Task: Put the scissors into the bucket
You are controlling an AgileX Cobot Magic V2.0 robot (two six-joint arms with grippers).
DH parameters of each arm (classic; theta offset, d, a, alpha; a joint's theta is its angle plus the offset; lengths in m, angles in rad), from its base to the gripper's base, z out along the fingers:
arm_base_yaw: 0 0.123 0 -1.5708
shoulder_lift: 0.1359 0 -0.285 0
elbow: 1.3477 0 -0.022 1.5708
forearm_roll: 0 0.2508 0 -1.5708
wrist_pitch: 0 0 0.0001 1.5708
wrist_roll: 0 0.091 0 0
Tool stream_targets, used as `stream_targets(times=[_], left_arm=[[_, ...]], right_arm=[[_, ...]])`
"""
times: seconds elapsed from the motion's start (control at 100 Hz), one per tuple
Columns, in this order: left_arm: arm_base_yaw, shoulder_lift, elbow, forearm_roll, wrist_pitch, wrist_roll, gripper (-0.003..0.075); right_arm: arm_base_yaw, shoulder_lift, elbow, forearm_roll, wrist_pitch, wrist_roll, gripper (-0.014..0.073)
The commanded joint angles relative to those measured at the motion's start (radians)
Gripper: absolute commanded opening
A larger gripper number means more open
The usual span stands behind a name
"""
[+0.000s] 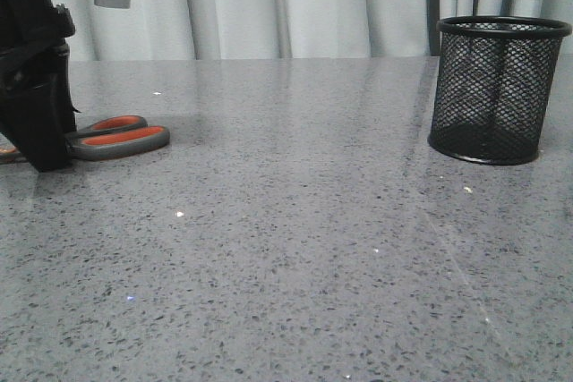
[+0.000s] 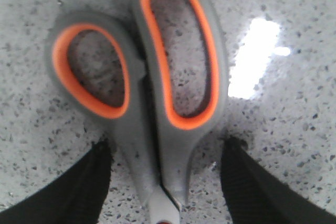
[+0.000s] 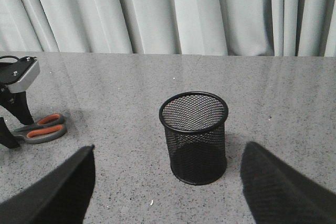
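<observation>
At the far left, my left gripper [image 1: 40,145] stands down on the speckled grey stone tabletop [image 1: 295,248], its black fingers [image 2: 68,192] spread to either side of the scissors' neck with bare table showing between each pad and the handle, so they are parted and grasping nothing. The dark grey scissors with orange-lined oval loops [image 1: 116,138] lie flat on the table, loops pointing toward the middle; the blades are hidden under my gripper. From the loops rightward, the surface runs open and unbroken across the middle. Well apart on the right stands the black wire-mesh cylindrical bucket with a solid rim [image 1: 494,89], upright, mouth open, with free table all round it. My right gripper [image 3: 168,192] is held raised and back from the bucket, fingers wide apart and holding nothing. Behind the table's back edge hang pale grey pleated curtains [image 1: 295,2].
</observation>
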Motion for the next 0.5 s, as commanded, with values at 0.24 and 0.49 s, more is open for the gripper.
stream_targets(times=[0.24, 0.49], left_arm=[[0.001, -0.019, -0.031, -0.032, -0.069, 0.037, 0.0421], [0.001, 0.007, -0.029, -0.073, -0.032, 0.037, 0.0341]], right_arm=[[-0.001, 0.022, -0.02, 0.01, -0.071, -0.009, 0.0519], [-0.001, 0.022, -0.02, 0.01, -0.068, -0.009, 0.0519]])
